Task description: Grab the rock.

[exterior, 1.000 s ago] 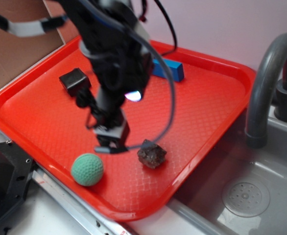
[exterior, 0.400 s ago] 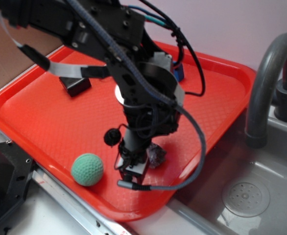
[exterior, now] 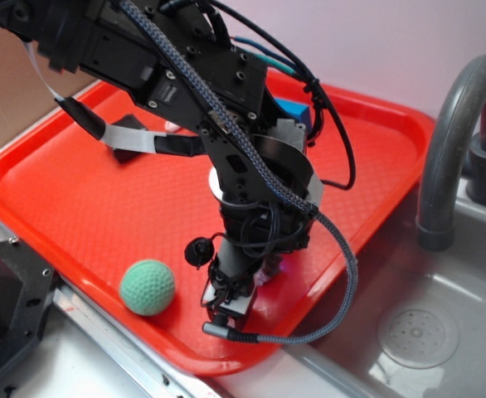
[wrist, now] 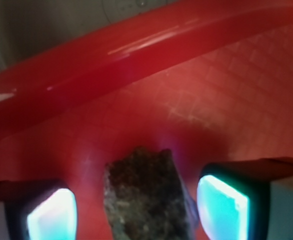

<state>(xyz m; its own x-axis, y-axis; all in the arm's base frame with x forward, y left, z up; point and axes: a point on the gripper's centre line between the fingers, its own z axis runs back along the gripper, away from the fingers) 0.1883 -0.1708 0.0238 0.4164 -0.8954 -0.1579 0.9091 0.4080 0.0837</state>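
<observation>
The rock is a rough, dark brown-grey lump lying on the red tray. In the wrist view it sits between my two fingers, with a gap of tray showing on each side. My gripper is open around it, its pads glowing cyan. In the exterior view my gripper points down at the tray's near right part, and the arm hides almost all of the rock; only a sliver shows.
A green textured ball lies on the tray left of my gripper. A black cube and a blue block are partly hidden at the back. The tray's front rim is near. A sink with a grey faucet is at right.
My arm has swung right and down from beside the ball to over the rock. The rock now stands between my open fingers. The ball has not moved.
</observation>
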